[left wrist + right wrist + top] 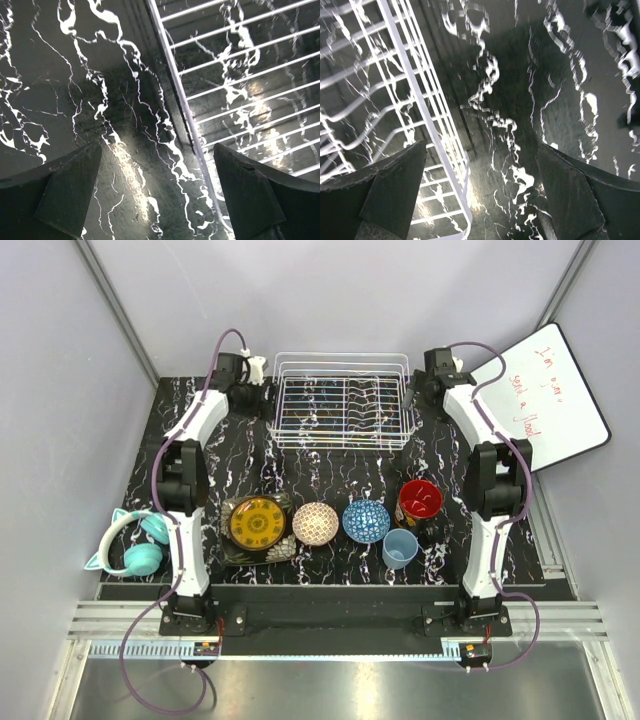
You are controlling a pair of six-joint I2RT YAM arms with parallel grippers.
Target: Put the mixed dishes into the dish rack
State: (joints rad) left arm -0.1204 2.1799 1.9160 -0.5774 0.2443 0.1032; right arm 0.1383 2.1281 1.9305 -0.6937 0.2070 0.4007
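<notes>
The white wire dish rack [342, 400] stands at the far middle of the black marbled table [330, 470], with its upright dividers in the right half and no dish in it. Both arms reach far forward and flank it. The left gripper [255, 390] hangs just beside the rack's left wall and the right gripper [422, 388] just beside its right wall. In the left wrist view the left gripper [160, 195] has its dark fingers [70, 192] spread wide with marble and the rack's edge wire [175, 85] between them, and the wire runs down the frame toward the right-hand finger. The right wrist view mirrors this: the right gripper [482, 195] is spread wide and holds nothing, and the rack's side [410, 100] rises by its left-hand finger. The dishes sit well apart from the rack in a loose row near the arm bases. A yellow-orange patterned round plate [257, 523] lies on top of a dark patterned squarish plate [230, 548]. To its right come a pinkish-white speckled bowl [315, 523], a blue patterned bowl [366, 521] and a red mug [420, 500], with a light-blue cup [400, 547] just nearer than the mug. Open marble lies between this row and the rack. Teal cat-ear headphones [135, 545] rest at the table's left edge beside the left arm, and a white board with red writing [545, 405] leans at the far right behind the right arm.
</notes>
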